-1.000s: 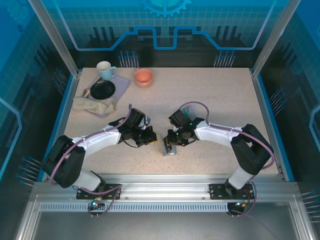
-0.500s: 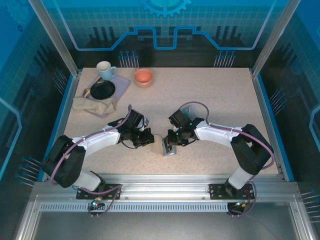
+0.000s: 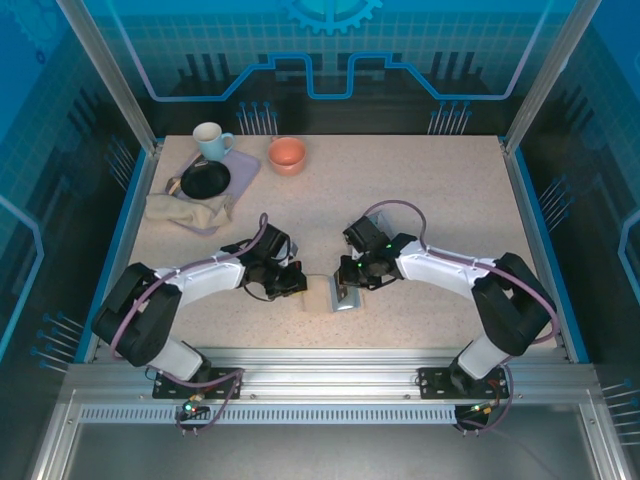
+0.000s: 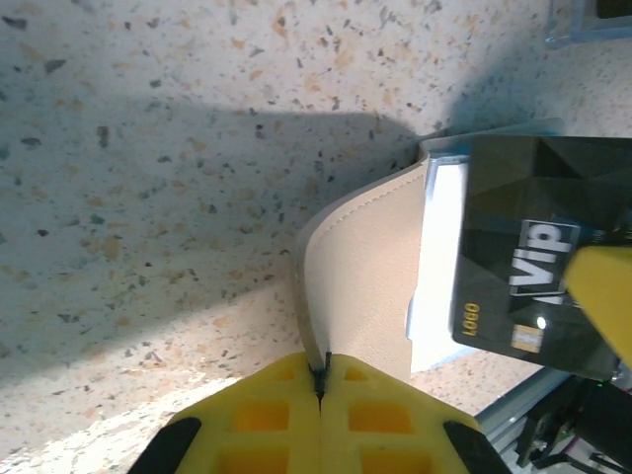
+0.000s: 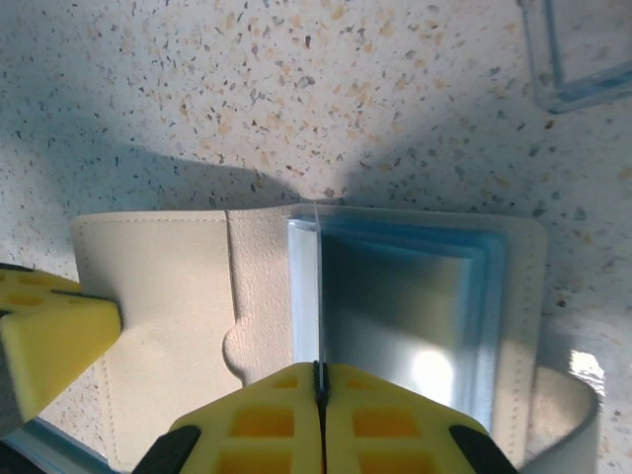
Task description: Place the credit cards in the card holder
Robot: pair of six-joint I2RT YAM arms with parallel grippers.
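Note:
The beige card holder [image 3: 320, 298] lies open on the table between both arms, its clear card pockets [image 5: 405, 316] facing up. My left gripper [image 4: 323, 373] is shut on the edge of its left flap [image 4: 365, 267], and from above that gripper [image 3: 297, 285] sits at the flap's left. My right gripper [image 5: 318, 370] is shut on a dark grey credit card [image 4: 533, 267] marked VIP. The card [image 5: 317, 296] stands on edge over the pockets and looks like a thin line in the right wrist view. From above, the right gripper [image 3: 348, 283] hovers at the holder's right half.
A clear plastic box [image 5: 583, 49] sits just beyond the holder. At the back left stand a white mug [image 3: 210, 140], an orange bowl [image 3: 287, 154], a black dish [image 3: 205, 180] on a lilac mat and a crumpled beige cloth [image 3: 185, 210].
The left gripper has drawn the holder's flap out to the left, so the holder lies flatter and wider open. The right gripper with the card has shifted slightly over the pockets.

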